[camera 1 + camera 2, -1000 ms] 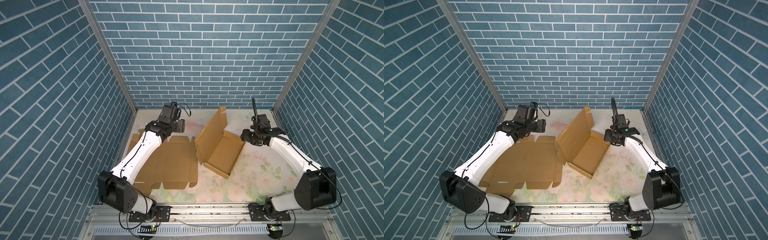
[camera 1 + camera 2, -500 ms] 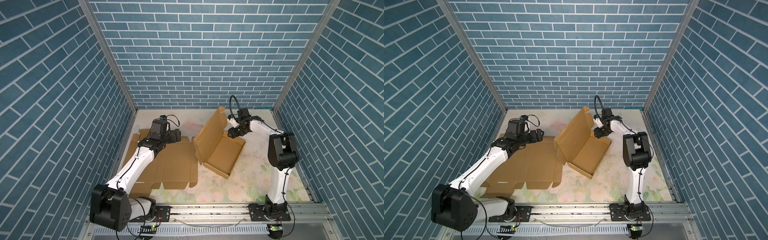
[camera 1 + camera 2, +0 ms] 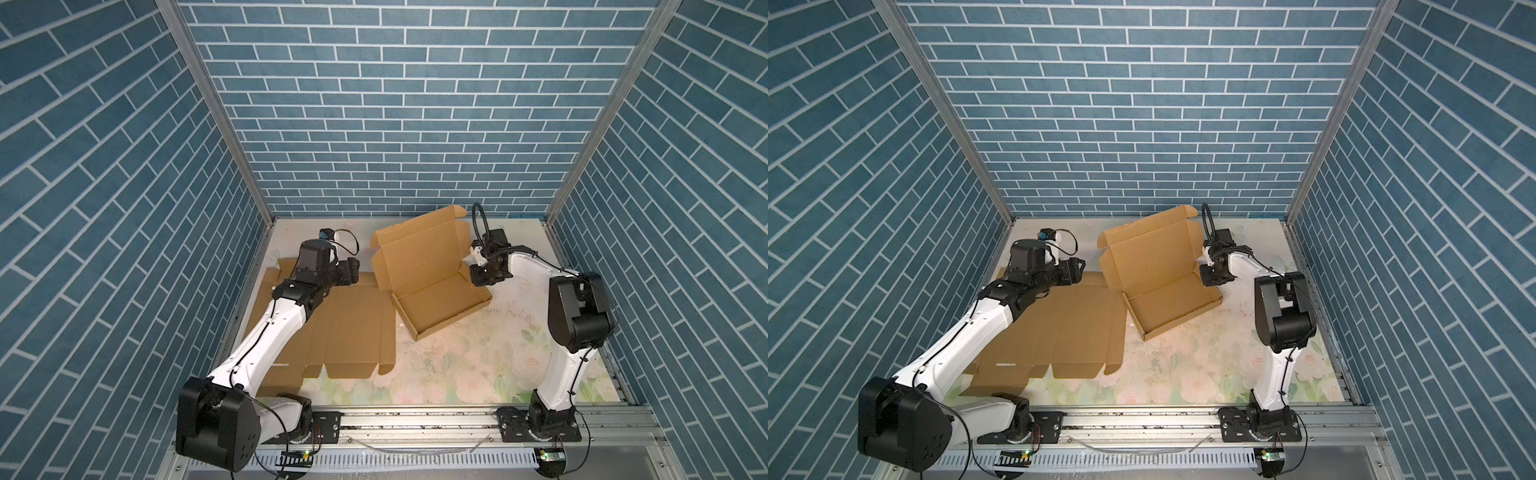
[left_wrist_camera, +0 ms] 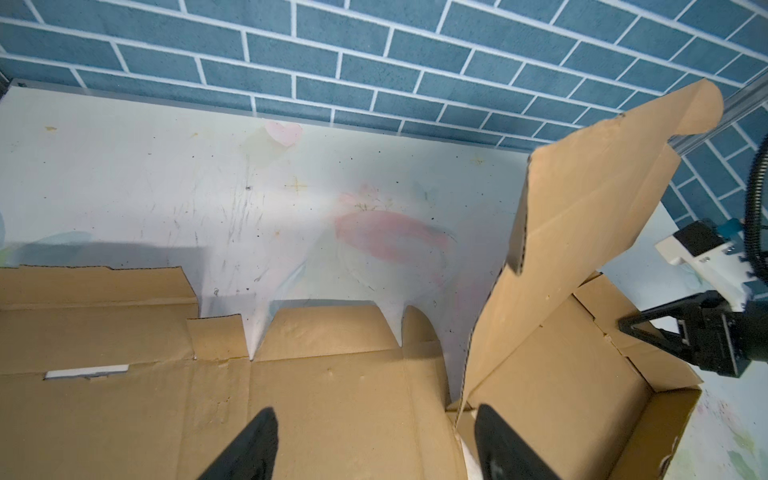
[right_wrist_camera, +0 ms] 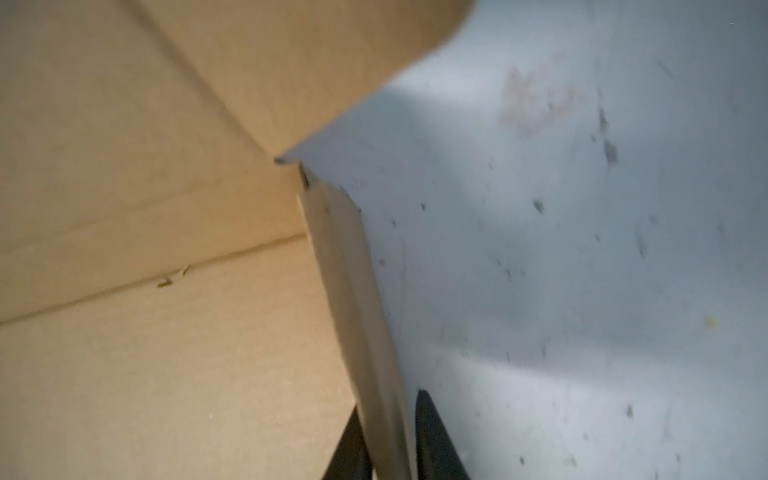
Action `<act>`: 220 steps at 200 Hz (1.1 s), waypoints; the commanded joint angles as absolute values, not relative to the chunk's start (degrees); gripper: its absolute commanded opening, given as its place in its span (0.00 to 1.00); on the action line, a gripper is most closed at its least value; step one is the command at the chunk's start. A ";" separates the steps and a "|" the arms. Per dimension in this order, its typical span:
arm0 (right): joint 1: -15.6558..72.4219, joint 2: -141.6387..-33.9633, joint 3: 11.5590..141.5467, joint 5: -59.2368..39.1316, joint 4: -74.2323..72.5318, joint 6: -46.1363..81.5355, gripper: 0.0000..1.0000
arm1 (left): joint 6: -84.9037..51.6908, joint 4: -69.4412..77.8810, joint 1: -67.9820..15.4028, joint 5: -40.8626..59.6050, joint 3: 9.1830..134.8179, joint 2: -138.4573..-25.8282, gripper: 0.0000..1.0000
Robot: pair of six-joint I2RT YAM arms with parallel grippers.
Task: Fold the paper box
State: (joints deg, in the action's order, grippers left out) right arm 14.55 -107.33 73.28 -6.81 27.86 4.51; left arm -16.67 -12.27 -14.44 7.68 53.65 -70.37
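The box [image 3: 432, 291] sits on the table [image 3: 478, 365], w/ its tray made & its lid [image 3: 419, 245] standing up at the back. So the step now, I think, is turning it square. The R gripper [image 5: 390, 405] is at the box's right side. Its fingers [image 5: 432, 436] pinch the thin side wall [image 5: 353, 291], one inside the box & one outside. The L gripper [image 4: 374, 411] is just by the box's left corner, over a flat sheet [image 3: 345, 332], fingers wide apart, holding nothing. Next move, prob: R keeps turning the box by its side wall till it sits square, while L stays to the left & the lid stays up. The lid's flaps need to tuck inside later. The table is pale w/ faded flowers, w/ lots of scuffs & specks around the box. Blue brick walls [image 3: 395, 124] stand close behind the box & on both sides, so not much room
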 commanded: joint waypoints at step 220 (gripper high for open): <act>11.38 -97.41 63.52 -9.39 21.01 8.00 0.42 | -4.60 2.27 -16.53 26.39 68.59 -94.80 0.76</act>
